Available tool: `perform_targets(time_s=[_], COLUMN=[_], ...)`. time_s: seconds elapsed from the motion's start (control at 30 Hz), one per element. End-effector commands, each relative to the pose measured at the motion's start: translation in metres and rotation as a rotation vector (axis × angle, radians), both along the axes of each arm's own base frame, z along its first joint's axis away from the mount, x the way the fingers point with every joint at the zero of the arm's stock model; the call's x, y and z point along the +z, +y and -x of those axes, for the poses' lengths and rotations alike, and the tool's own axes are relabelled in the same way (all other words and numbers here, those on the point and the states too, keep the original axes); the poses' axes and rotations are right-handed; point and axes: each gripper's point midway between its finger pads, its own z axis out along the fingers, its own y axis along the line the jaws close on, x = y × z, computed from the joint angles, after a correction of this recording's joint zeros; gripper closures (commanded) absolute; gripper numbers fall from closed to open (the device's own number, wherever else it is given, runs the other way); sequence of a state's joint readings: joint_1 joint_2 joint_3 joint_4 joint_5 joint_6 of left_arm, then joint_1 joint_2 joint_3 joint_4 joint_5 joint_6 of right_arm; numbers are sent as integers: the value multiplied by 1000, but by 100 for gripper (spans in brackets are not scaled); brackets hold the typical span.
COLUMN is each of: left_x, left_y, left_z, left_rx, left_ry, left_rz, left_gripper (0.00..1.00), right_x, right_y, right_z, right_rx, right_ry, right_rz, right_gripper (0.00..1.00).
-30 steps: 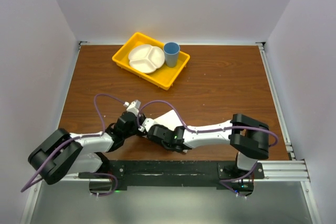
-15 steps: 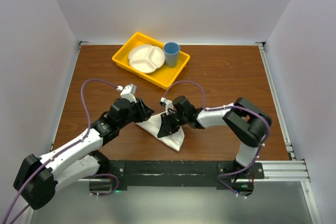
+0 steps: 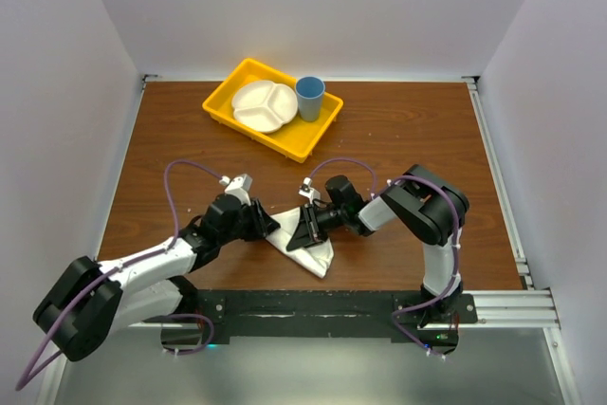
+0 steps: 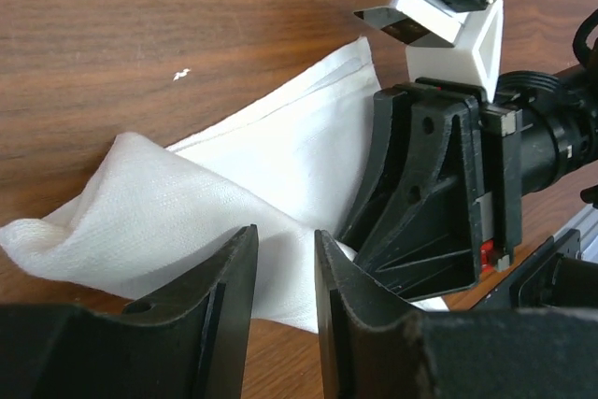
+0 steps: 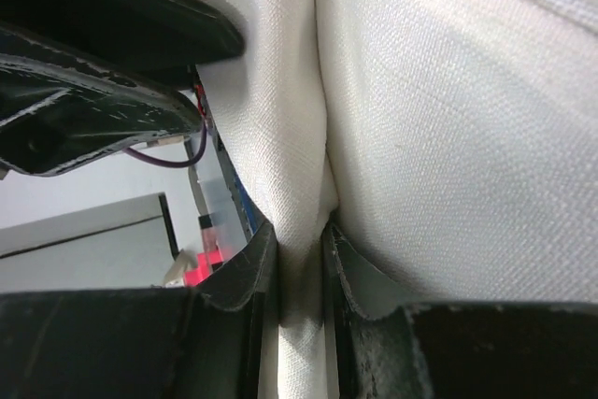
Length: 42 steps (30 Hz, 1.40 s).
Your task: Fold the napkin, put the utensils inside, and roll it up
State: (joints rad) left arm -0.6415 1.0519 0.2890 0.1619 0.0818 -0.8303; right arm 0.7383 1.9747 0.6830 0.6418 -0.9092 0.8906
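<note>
We observed the napkin [image 3: 321,258] bunched on the surface [image 3: 408,139] near its front edge. The right jaws were clamped on a fold of it. The left jaws stood parted just beside it, gripping nothing.

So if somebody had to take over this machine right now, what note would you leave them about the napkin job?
Left gripper: open, jaws apart just over the napkin's left end, not clamping it.
Right gripper: shut on a fold of the napkin.
Napkin: folded into a narrow, creased wedge on the table, near the arms' bases.
Knife: not visible in any view; I cannot tell whether it is inside the cloth.
Yellow tray at the far side holds the white plate and blue cup.
Done: some folding.
Left: confirm the knife is in, then roll the napkin up.
</note>
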Motion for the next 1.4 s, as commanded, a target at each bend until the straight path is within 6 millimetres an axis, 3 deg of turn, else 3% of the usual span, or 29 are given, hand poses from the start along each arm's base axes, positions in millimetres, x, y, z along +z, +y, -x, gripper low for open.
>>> perform_targets(time_s=[0.0,0.13,0.3,0.33,0.4,0.47,0.5,0.53,0.67,0.8,0.87,0.9,0.97,1.0,1.03,1.1,1.13,1.23,1.27,1.37], left_x=[6,-13,-57,-59,-71,-75,-78,-81,-82,-79,-77,-75,-74,-74,-72,-73,-72,-73,-73,-72], left_y=[-6,9,34,34,40,41,42,42,40,36,32,31,29,28,26,25,25,23,23,23], left_z=[-9,-14,-6,-6,2,4,5,6,8,5,6,5,5,5,5,5,5,6,6,7], left_rx=[22,96,164,166,173,175,175,173,160,147,128,124,118,115,111,105,102,96,94,93], left_ry=[-71,-79,-8,-7,27,41,55,67,89,94,104,103,109,110,114,122,128,135,137,139], left_rz=[90,52,-38,-31,-47,-53,-65,-78,-82,-79,-72,-72,-67,-68,-65,-67,-68,-66,-65,-61], left_gripper=[65,66,69,70,73,75,77,78,81,82,82,83,83,83,83,83,83,83,83,84], right_x=[-14,-13,-19,-19,-22,-15,-19,-15,1,15,34,35,48,51,53,55,56,54,42,33], right_y=[-7,-8,-12,-11,-19,-18,-28,-26,-34,-44,-36,-46,-35,-38,-31,-31,-24,-15,-16,-11], right_z=[3,5,7,5,9,-1,4,-4,-12,-16,-17,-31,-23,-31,-22,-27,-20,-16,-15,-16], right_rx=[-34,-30,-14,-10,22,29,62,59,91,134,144,113,128,95,111,75,89,95,123,126], right_ry=[71,70,57,43,8,-77,-98,-156,-296,-448,-579,-696,-824,-901,-954,-1048,-1091,-1183,-1195,-1248], right_rz=[62,65,93,99,146,183,237,263,374,504,530,637,651,705,709,775,782,844,888,961], right_gripper=[100,100,98,96,90,83,75,71,51,39,33,31,28,28,27,27,26,26,26,27])
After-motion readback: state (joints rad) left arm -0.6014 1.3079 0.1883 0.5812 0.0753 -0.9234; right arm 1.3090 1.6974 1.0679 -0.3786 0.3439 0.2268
